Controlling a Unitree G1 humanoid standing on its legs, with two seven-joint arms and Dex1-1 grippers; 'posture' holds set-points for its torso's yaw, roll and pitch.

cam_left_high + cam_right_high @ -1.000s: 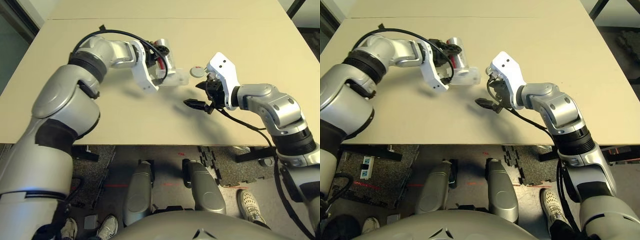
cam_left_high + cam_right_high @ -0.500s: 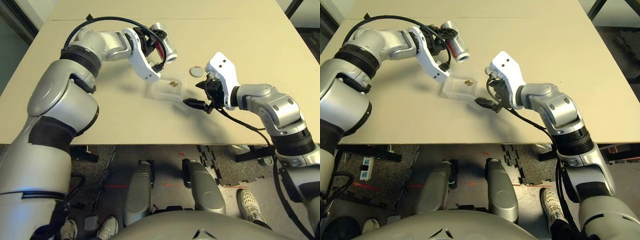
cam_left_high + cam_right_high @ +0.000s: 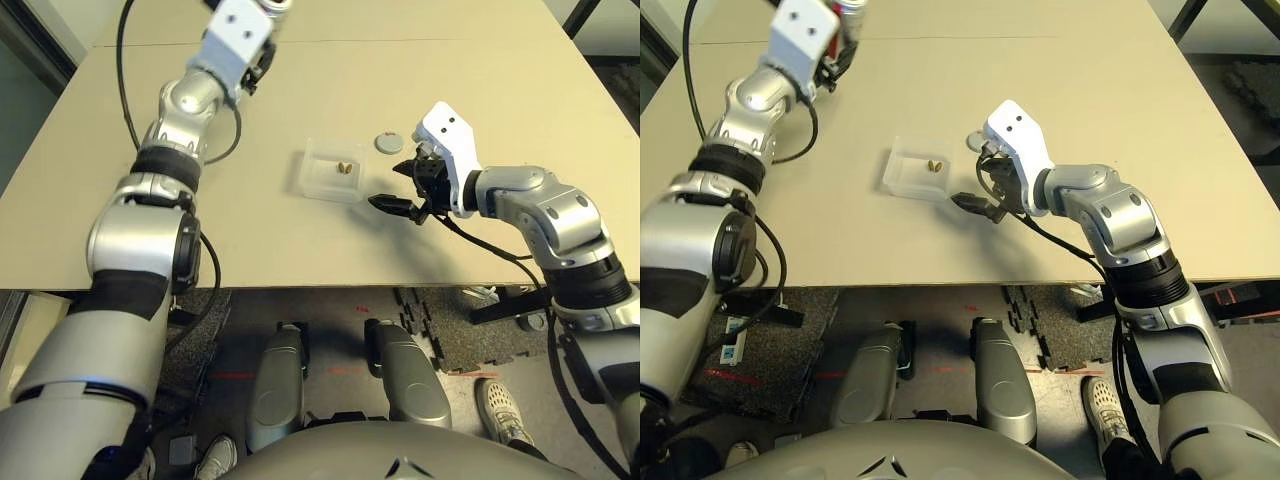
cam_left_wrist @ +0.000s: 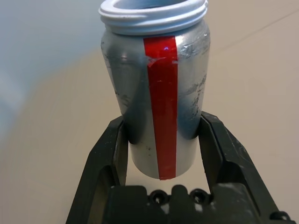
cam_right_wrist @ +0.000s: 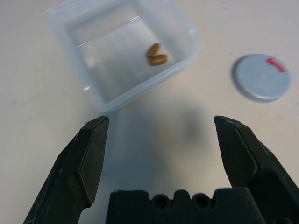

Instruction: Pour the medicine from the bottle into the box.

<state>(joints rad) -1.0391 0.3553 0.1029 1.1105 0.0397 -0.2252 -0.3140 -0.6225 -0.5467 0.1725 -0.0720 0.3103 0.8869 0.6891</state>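
My left pincer (image 4: 163,140) clamps the bottle (image 4: 159,93), carried far across the table (image 3: 300,240) now that both pills (image 5: 156,54) lie in the box (image 5: 93,88); my right pincer (image 5: 161,154) hovers wide just beside it.

Box (image 3: 328,174) sits mid-table (image 3: 500,80), two pills (image 5: 157,54) inside, touching each other. Cap (image 3: 388,143) lies just right of box, slightly farther back. Right gripper (image 3: 400,190) near box's front-right corner. Left gripper (image 4: 163,140) far back-left, bottle (image 4: 159,93) between its fingers.
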